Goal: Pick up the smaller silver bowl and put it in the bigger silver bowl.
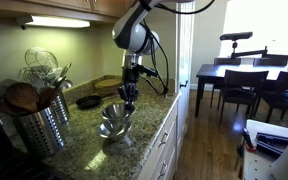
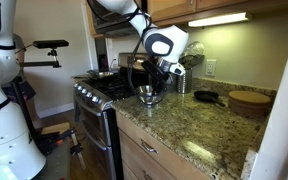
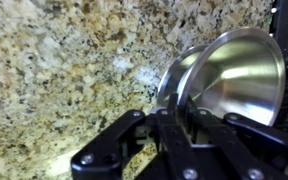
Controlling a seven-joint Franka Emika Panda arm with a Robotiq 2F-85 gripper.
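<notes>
Smaller silver bowl | tilted, rim pinched in clenched tool | bigger silver bowl directly beneath, on counter | likely next: lower straight down.

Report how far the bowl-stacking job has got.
Done: the smaller silver bowl looks picked up, its rim pinched by the gripper. In hand: it hangs tilted just over the bigger silver bowl on the granite counter. Left: lower it in and let go; the wrist view shows the rims overlapping, not whether it is seated.
</notes>
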